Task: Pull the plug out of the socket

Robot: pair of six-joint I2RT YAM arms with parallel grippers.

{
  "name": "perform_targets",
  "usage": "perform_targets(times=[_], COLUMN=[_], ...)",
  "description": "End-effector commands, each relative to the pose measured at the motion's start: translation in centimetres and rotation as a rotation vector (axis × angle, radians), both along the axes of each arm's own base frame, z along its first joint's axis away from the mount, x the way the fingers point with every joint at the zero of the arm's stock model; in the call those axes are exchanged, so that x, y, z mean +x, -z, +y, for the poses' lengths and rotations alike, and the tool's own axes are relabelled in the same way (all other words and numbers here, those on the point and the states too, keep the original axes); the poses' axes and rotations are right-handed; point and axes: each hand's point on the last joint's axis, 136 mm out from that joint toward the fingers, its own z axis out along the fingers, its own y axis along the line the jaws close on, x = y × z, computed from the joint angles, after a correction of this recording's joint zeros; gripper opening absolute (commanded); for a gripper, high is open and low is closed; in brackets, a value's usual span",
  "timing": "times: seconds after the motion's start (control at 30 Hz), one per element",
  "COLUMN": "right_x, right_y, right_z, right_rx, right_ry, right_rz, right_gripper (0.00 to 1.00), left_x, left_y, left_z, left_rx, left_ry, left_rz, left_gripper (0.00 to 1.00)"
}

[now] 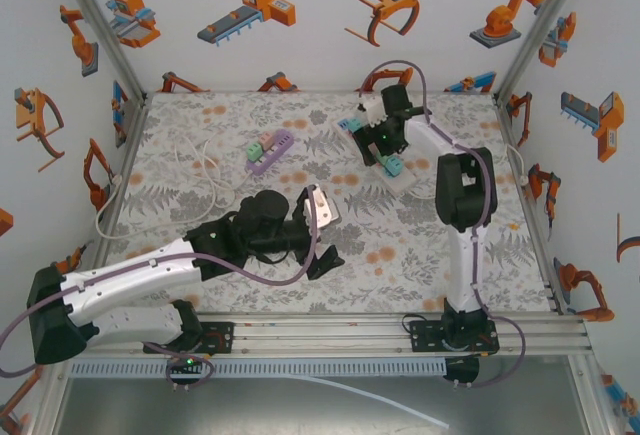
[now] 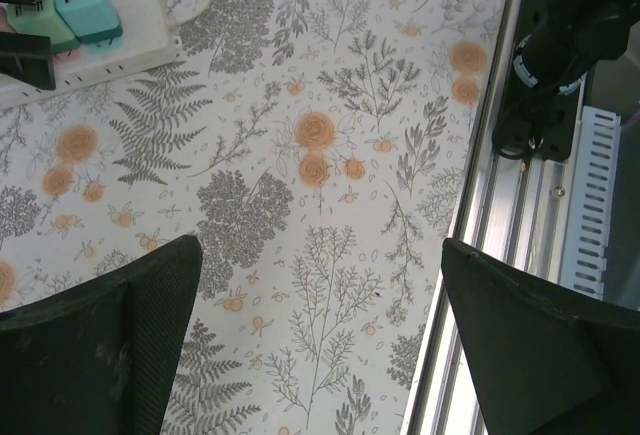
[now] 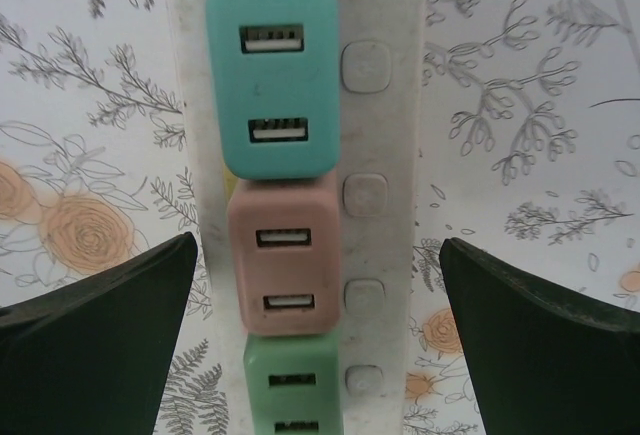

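The white plastic power strip [image 3: 385, 105] runs lengthwise straight out between the fingers of the right gripper [image 3: 318, 255]. The fingers are spread wide and hold nothing, with bare cloth showing on both sides of the strip. In the gap sits a pink square USB charger plug [image 3: 285, 265], its two ports facing up. A teal charger [image 3: 272, 75] lies just beyond it and a green charger [image 3: 290, 385] lies nearer the wrist. Square switch buttons [image 3: 365, 195] line the strip's right edge. The left gripper [image 2: 320, 255] is equally wide and empty, over the floral tablecloth [image 2: 320, 155], with an aluminium rail [image 2: 500, 215] to its right.
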Motion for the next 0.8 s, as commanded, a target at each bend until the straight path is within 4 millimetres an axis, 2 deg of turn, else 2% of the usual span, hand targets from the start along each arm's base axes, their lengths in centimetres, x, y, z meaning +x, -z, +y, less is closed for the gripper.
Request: perform_targets(times=[0.0, 0.1, 0.17, 0.3, 0.4, 0.53, 0.63, 0.77], right_x=[-0.3, -0.8, -1.1, -2.0, -3.3, -6.6, -9.8, -14.8], right_y=[0.3, 1.4, 1.7, 0.6, -0.6, -1.9, -2.8, -3.0], right_z=[0.1, 0.1, 0.1, 0.7, 1.6, 3.5, 4.9, 6.5], right_rx=[-0.025, -0.039, -0.045, -0.013, -0.007, 0.001, 0.018, 0.014], right_ry=[-0.042, -0.063, -0.077, -0.123, -0.189, -0.317, -0.424, -0.576], right_rz=[0.021, 0.047, 0.054, 0.049, 0.024, -0.012, -0.043, -0.067], right_gripper=[0.97, 0.94, 0.87, 0.62, 0.56, 0.53, 0.5, 0.5], left_x=[0.3, 1.0, 1.4, 2.4, 3.6, 3.2, 2.3, 1.1], left_y=[-1.1, -1.2, -1.3, -1.5, -1.3, -0.6, 1.0, 2.4], left_z=[0.2, 0.6, 0.8, 1.4, 2.4, 3.5, 5.0, 7.4], left_rx=[-0.012, -0.013, -0.009, 0.001, 0.016, 0.074, 0.179, 0.247], left_ry=[-0.019, -0.062, -0.088, -0.154, -0.232, -0.212, -0.158, -0.113], left_rz=[-0.042, -0.059, -0.067, -0.086, -0.103, -0.136, -0.17, -0.194], left_gripper=[0.97, 0.97, 0.97, 0.97, 0.97, 0.97, 0.97, 0.97])
